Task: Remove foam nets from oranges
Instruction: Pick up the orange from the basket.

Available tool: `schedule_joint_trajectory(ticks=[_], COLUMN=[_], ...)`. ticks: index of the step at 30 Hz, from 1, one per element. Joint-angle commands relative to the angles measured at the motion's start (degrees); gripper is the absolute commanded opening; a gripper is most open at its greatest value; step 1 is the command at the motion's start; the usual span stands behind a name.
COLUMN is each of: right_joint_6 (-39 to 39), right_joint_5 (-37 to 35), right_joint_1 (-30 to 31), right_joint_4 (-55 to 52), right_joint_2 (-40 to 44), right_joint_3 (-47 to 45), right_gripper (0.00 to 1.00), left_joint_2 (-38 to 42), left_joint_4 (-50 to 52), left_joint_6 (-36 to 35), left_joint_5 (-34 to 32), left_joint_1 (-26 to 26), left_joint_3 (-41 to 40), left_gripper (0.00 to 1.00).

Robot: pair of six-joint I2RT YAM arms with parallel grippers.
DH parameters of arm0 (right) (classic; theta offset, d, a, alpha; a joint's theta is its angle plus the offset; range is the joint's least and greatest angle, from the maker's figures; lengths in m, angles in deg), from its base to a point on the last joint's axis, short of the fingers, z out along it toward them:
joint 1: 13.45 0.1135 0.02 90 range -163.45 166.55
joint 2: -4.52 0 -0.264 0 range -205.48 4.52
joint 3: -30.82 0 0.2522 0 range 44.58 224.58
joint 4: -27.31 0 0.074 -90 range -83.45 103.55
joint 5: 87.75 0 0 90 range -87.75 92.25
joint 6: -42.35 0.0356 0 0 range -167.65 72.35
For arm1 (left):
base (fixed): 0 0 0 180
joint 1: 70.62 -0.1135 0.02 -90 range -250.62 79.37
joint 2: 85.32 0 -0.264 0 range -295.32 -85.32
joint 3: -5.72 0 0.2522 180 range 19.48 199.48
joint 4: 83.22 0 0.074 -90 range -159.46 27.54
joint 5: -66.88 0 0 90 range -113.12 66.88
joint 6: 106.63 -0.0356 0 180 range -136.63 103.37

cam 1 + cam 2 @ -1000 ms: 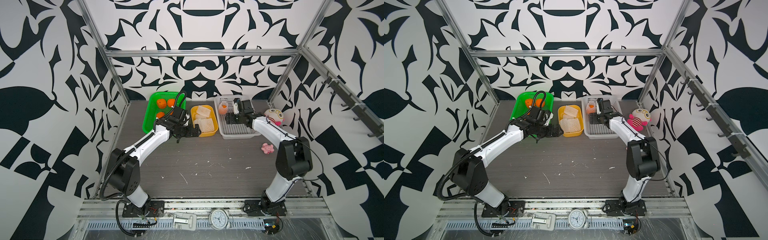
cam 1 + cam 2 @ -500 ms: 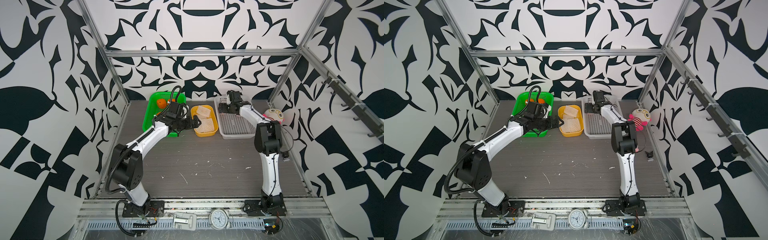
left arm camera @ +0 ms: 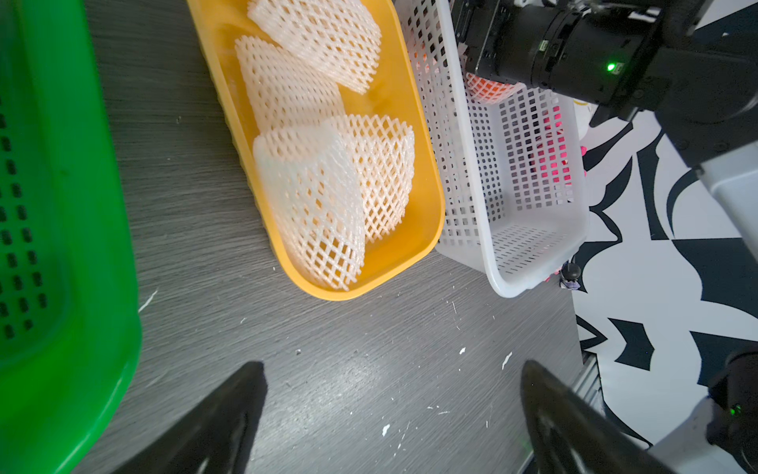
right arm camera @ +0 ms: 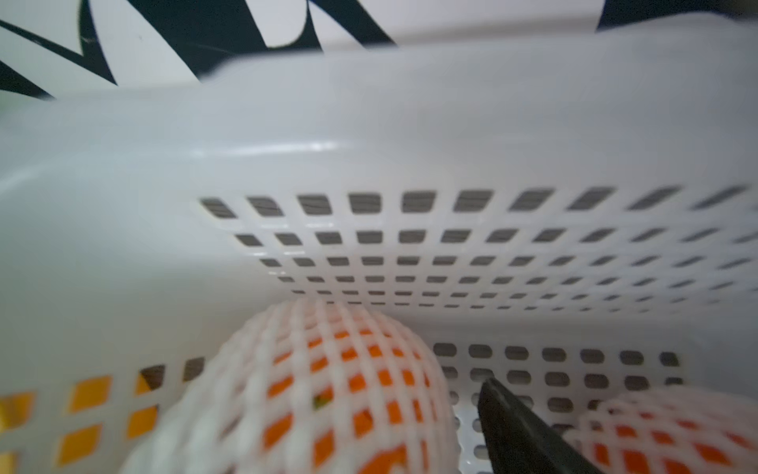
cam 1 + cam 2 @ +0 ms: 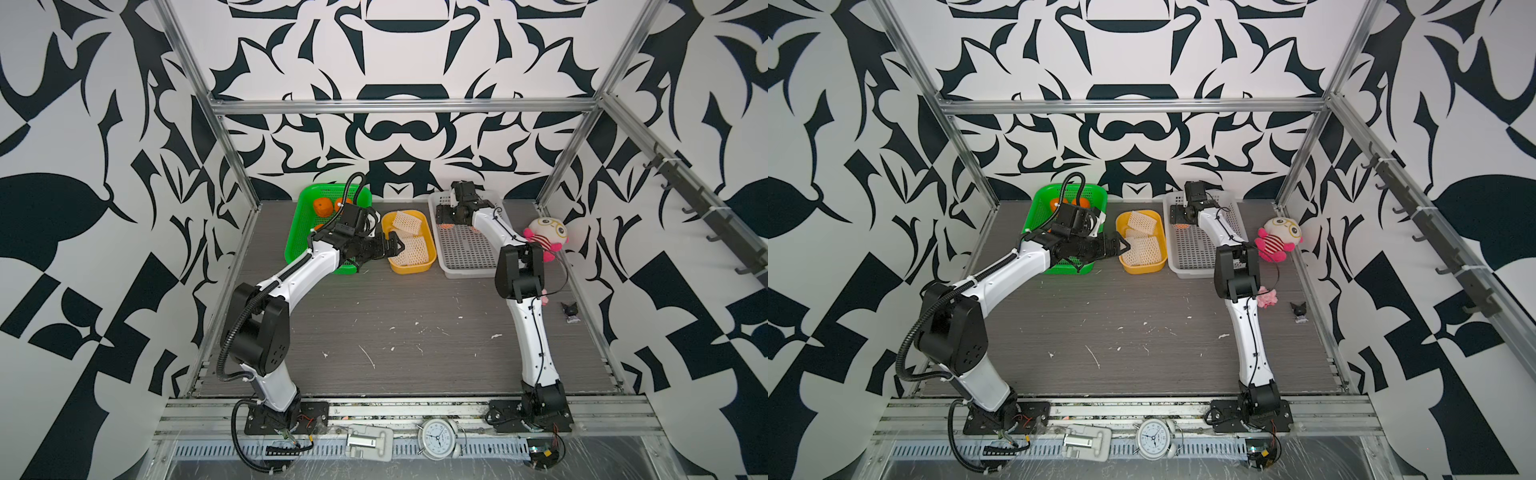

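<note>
Sorting is explaining the layout: stripped foam nets (image 3: 320, 164) are piling in the yellow tray (image 3: 426, 230), and bare oranges (image 5: 321, 205) are sitting in the green basket (image 3: 82, 246). The left gripper (image 3: 391, 369) is hovering over the surface, spread wide and empty. The right gripper (image 5: 445, 216) is reaching into the white basket (image 4: 369, 123) beside a netted orange (image 4: 328, 390), probably the next to strip; its jaws are wide open.

White arm links (image 5: 307, 266), black joints (image 5: 262, 336) — black ribbed cable (image 5: 224, 349) on left.
</note>
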Motion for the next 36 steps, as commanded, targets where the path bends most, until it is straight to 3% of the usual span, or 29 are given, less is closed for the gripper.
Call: schedule_joint_trajectory(ticks=[1, 16, 31, 36], right_joint_6=[-0.7, -1.6, -0.7, -0.2], right_joint_5=[1.3, 2.2, 9.4, 11.0], right_joint_1=[-0.4, -0.9, -1.3, -1.3], right_joint_4=[-0.8, -0.1, -5.1, -7.9], right_joint_2=[1.8, 6.1, 19.8, 28.6], right_joint_3=[1.3, -2.9, -12.9, -21.3], right_gripper=[0.89, 0.67, 0.59, 0.56], left_joint_2=[-0.7, -1.0, 3.5, 6.5], left_joint_4=[0.7, 2.3, 8.3, 9.0], left_joint_6=[0.1, -0.1, 1.2, 1.4], left_joint_5=[0.9, 0.5, 3.8, 6.4], left_joint_1=[-0.2, -0.7, -2.2, -2.7], left_joint_3=[1.2, 1.4, -0.1, -2.7], left_gripper=[1.00, 0.99, 0.99, 0.99])
